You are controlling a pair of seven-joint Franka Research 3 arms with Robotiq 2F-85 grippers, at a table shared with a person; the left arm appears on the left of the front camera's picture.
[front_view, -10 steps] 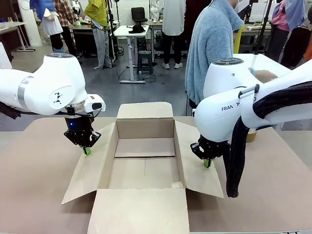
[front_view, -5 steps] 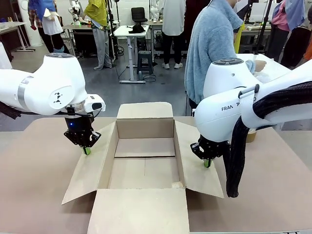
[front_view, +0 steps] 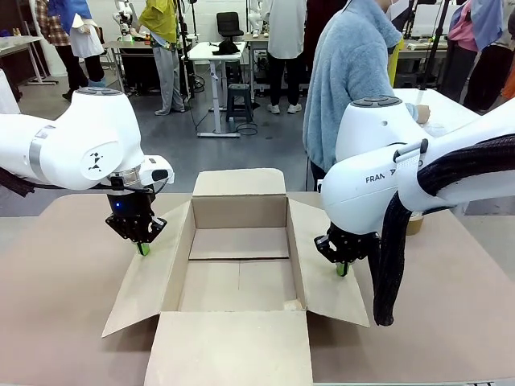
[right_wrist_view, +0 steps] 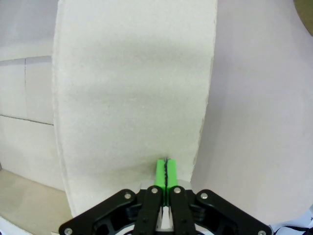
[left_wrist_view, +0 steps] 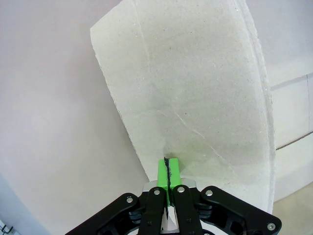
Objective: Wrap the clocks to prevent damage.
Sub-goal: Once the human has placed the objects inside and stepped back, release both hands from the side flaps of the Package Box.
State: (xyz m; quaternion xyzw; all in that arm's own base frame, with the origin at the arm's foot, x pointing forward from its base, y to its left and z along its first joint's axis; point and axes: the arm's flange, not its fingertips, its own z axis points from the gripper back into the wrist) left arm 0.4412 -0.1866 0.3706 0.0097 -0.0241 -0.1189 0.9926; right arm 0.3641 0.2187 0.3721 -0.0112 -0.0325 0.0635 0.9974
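An empty box apparently awaits packing: left gripper [front_view: 143, 248] and right gripper [front_view: 343, 269], shut and empty, pin the cardboard box's [front_view: 239, 211] side flaps; next, hold steady.

The dark letters "FRAN", cut off at the edge, stand on the right arm [front_view: 366, 189]'s white shell.

Grey floor [front_view: 273, 149], white desk [front_view: 211, 51], perhaps a stool [front_view: 239, 98]

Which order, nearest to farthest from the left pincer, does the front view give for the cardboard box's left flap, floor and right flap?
1. Left flap, on the left, right at the left pincer.
2. Box floor, in the middle.
3. Right flap, on the right, by the right pincer.
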